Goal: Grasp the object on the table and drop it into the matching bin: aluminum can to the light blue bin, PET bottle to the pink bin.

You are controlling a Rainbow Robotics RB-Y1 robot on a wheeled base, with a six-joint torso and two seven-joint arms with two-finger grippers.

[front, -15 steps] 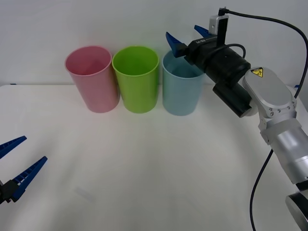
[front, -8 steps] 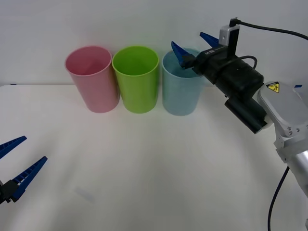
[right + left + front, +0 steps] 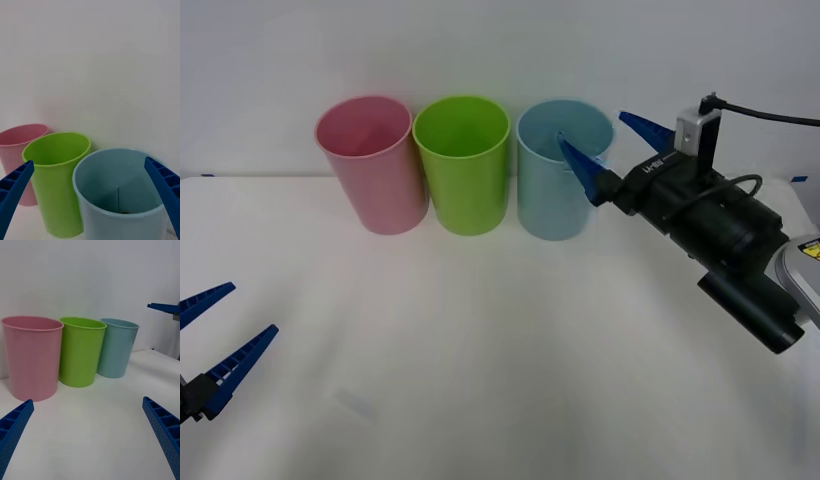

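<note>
The light blue bin stands rightmost in a row of three at the back of the white table, with the pink bin at the left end. My right gripper hangs open at the light blue bin's rim, on its right side, nothing between its fingers. In the right wrist view this gripper looks down into the light blue bin. The aluminum can is hidden. My left gripper hangs open well above the table's front left; its wrist view faces the pink bin.
A lime green bin stands between the pink and light blue ones, all three nearly touching. A white wall rises right behind them. The right arm's black wrist and cable stretch over the table's right side.
My right gripper, open throughout, has drawn back to the right and sunk lower, from above the light blue bin's mouth to beside its rim. The left arm has stayed still.
</note>
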